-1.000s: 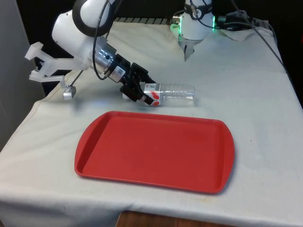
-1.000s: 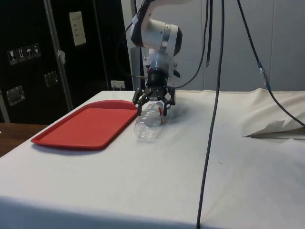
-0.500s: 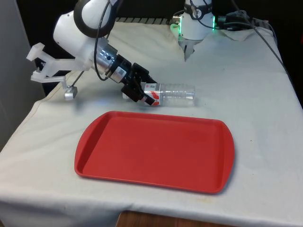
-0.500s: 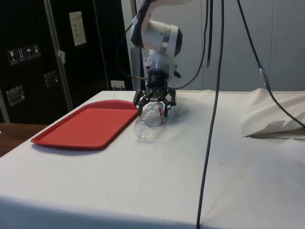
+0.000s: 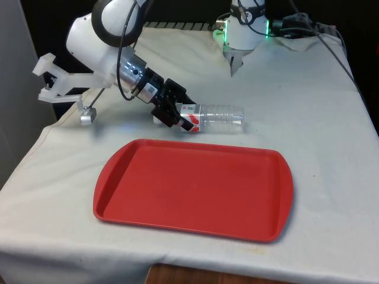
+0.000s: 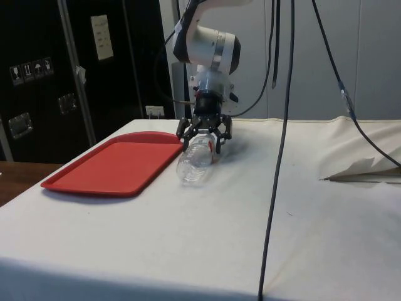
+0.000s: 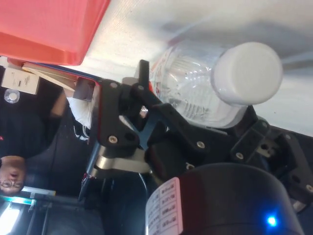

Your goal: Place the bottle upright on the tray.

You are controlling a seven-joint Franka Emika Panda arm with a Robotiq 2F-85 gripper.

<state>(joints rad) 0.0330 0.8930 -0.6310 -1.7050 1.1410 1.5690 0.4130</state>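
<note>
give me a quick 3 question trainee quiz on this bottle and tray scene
1. True or false: the bottle stands upright on the tray.
2. Which end of the bottle is at the pincer? A) the cap end B) the base end
3. Fill in: the tray's colour is ____.

Key: 1 false, it lies on its side on the cloth, beside the tray. 2 A, the wrist view has the white cap just past the fingertips. 3 red.
</note>
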